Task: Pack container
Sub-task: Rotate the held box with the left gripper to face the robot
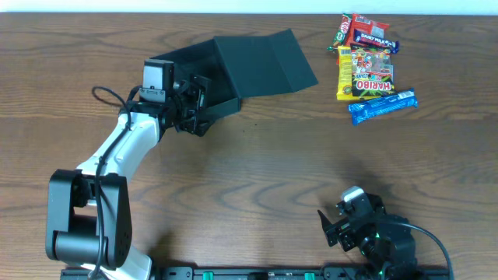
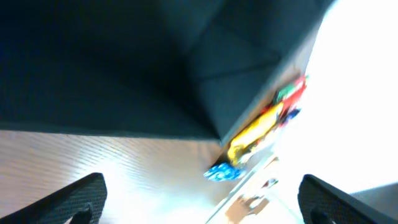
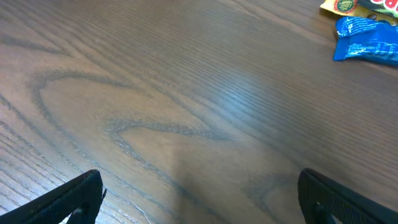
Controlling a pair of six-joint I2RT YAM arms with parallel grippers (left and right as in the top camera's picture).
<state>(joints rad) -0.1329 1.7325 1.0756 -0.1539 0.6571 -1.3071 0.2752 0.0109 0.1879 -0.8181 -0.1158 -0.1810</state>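
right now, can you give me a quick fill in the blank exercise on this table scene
1. The black container stands with its flap lid ____.
2. The snack packets lie ____ the container, on the table.
3. The arm whose gripper is at the container is the ____ one.
4. The packet nearest the right gripper is coloured ____.

Missing words: open; outside; left; blue

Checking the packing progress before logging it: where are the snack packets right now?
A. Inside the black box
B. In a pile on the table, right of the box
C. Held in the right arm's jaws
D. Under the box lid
B: the snack packets lie piled on the wooden table, apart from the black box, whose visible interior shows none.
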